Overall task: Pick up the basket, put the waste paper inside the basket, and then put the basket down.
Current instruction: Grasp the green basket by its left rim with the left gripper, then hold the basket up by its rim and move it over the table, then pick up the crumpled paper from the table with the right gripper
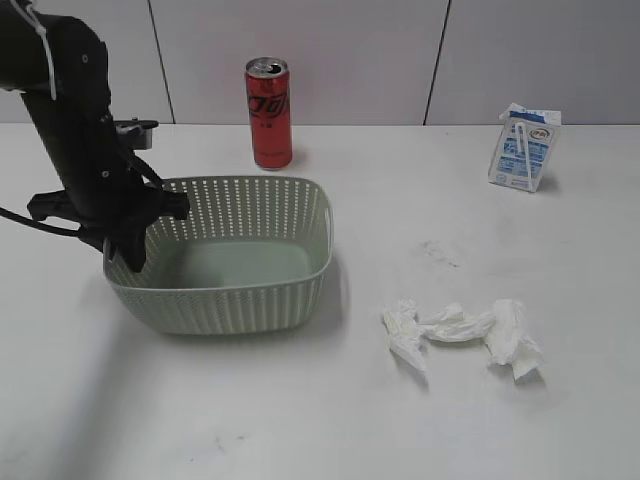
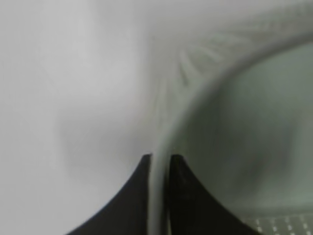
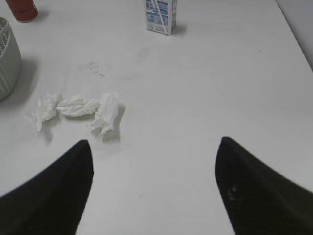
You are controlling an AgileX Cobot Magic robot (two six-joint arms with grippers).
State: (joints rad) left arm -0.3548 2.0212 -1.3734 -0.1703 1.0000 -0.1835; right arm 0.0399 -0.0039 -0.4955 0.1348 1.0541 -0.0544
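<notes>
Your right hand (image 3: 154, 188) spread wide, hovering above bare worktop (image 3: 205, 88). Waste paper (image 1: 462, 333) lies right of basket (image 1: 240, 290). Your left hand (image 2: 158, 164) clamps basket's left rim. Beyond: red can (image 1: 268, 112), milk carton (image 1: 524, 147).

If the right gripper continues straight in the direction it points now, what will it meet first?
Probably bare table: the open right gripper aims between the waste paper, off to its left, and the milk carton far ahead. Depth is uncertain.
</notes>
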